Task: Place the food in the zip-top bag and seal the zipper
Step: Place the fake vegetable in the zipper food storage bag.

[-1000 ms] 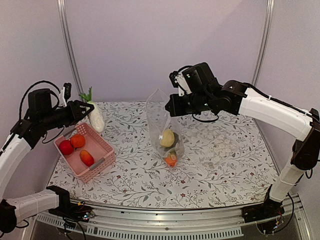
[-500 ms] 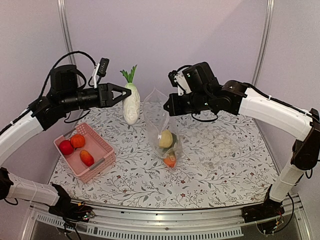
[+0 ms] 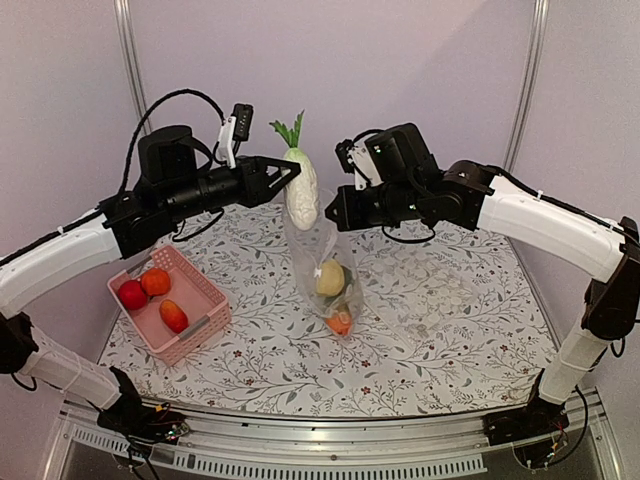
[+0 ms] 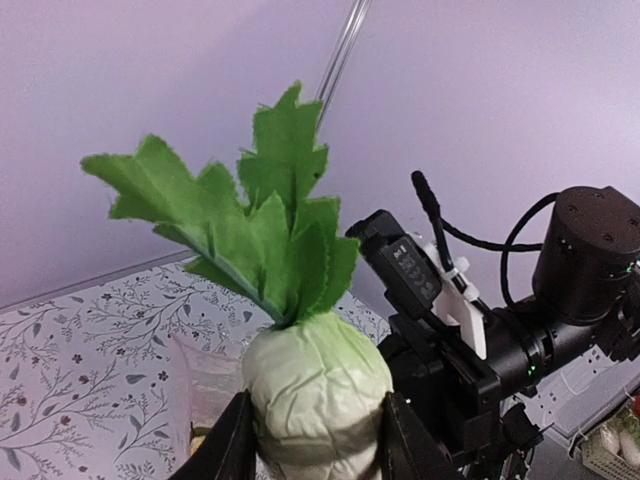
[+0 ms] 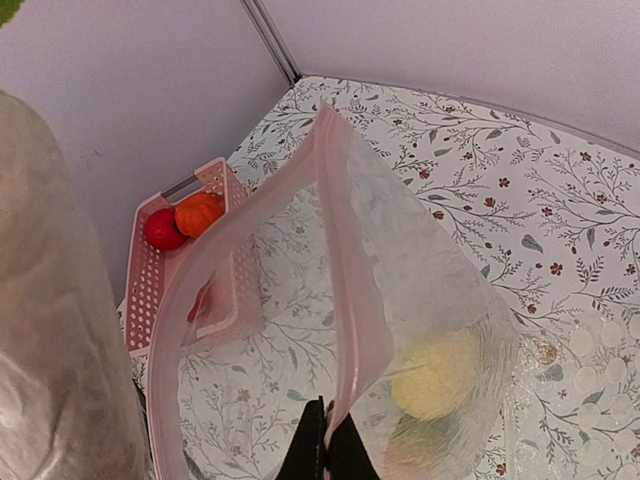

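From above, the left tool (image 3: 292, 176) grips the white radish (image 3: 303, 195) upright, just beside the right tool (image 3: 334, 212). The right tool pinches the top of the bag (image 3: 325, 255), which hangs below it down to the tabletop (image 3: 450, 330). Left wrist: the radish (image 4: 315, 395) is clamped between both fingers (image 4: 238, 445). Right wrist: the closed tool clamps the zipper (image 5: 345, 300), with yellow food (image 5: 435, 375) in the bag just right of it.

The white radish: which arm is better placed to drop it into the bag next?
Left. The left claw grips the radish upright, close above the bag's open mouth. The right claw is shut on the zipper, holding the bag up, so it probably shouldn't let go.
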Motion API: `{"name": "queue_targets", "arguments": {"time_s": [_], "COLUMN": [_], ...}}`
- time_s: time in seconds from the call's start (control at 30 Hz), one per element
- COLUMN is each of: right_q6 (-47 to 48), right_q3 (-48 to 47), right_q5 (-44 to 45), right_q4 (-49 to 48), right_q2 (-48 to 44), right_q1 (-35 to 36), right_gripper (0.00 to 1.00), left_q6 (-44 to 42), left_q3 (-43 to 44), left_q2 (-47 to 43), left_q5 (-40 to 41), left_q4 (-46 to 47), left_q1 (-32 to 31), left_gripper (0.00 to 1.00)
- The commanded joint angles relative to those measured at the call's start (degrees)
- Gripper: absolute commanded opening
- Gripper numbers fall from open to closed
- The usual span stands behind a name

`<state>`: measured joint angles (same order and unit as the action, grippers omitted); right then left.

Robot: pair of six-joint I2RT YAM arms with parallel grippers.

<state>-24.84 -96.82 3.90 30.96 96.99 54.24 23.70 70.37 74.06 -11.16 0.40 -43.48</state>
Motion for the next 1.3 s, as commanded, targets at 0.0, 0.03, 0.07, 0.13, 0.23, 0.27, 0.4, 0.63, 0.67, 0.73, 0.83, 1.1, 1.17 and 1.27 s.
{"name": "queue_targets", "arguments": {"time_s": [0.0, 0.03, 0.07, 0.13, 0.23, 0.27, 0.4, 0.63, 0.67, 0.73, 0.83, 1.1, 1.17, 1.27], "right_q6": [-0.4, -0.4, -0.4, -0.4, -0.5, -0.6, -0.6, -0.6, -0.6, -0.6, -0.7, -0.8, -0.8, -0.8], "right_q3": [-0.1, 0.0, 0.0, 0.0, 0.0, 0.0, 0.3, 0.6, 0.6, 0.6, 0.7, 0.8, 0.8, 0.8], "right_q5": [-0.4, -0.3, -0.3, -0.3, -0.4, -0.4, 0.0, 0.7, 0.7, 0.5, 0.6, 0.7, 0.8, 1.0], "right_q4": [-1.6, -1.6, -1.6, -1.7, -1.8, -1.9, -1.8, -1.9, -1.9, -1.8, -1.9, -1.7, -1.6, -1.7], "right_q2": [-0.1, -0.2, -0.2, -0.2, -0.1, -0.1, -0.4, -0.9, -0.8, -0.8, -0.8, -0.9, -0.9, -1.0], "right_q1": [-0.1, -0.1, -0.1, -0.1, -0.1, -0.1, -0.1, -0.1, -0.1, -0.1, -0.1, -0.1, -0.1, -0.1], "right_gripper": [0.0, 0.0, 0.0, 0.0, 0.0, 0.0, 0.0, 0.0, 0.0, 0.0, 0.0, 0.0, 0.0, 0.0], "left_q6": [-4.2, -4.9, -5.5, -6.6, -7.8, -8.1, -8.1, -5.0, -4.3, -3.2, -2.1, -0.2, 0.2, 0.9], "left_q3": [1.8, 1.8, 1.8, 1.8, 1.9, 1.9, 3.0, 6.8, 7.3, 8.5, 11.8, 16.1, 16.7, 17.8], "left_q2": [2.0, 2.1, 2.3, 2.9, 3.9, 4.2, 5.7, 7.7, 7.9, 8.4, 9.9, 13.4, 13.7, 14.2], "left_q5": [8.4, 9.8, 10.7, 13.2, 15.6, 16.0, 17.1, 17.1, 16.8, 16.2, 14.4, 12.4, 13.1, 13.6], "left_q4": [2.0, 1.9, 1.6, 0.9, -0.2, -1.9, -6.2, -17.0, -18.2, -20.7, -25.2, -32.8, -34.2, -36.1], "left_q1": [-3.1, -3.8, -4.2, -4.9, -6.1, -6.4, -7.2, -7.4, -7.5, -7.5, -7.5, -7.5, -7.5, -7.5], "left_gripper": [0.33, 0.33, 0.33, 0.33, 0.33, 0.33, 0.32, 0.32, 0.32, 0.33, 0.33, 0.34, 0.34, 0.36]}}
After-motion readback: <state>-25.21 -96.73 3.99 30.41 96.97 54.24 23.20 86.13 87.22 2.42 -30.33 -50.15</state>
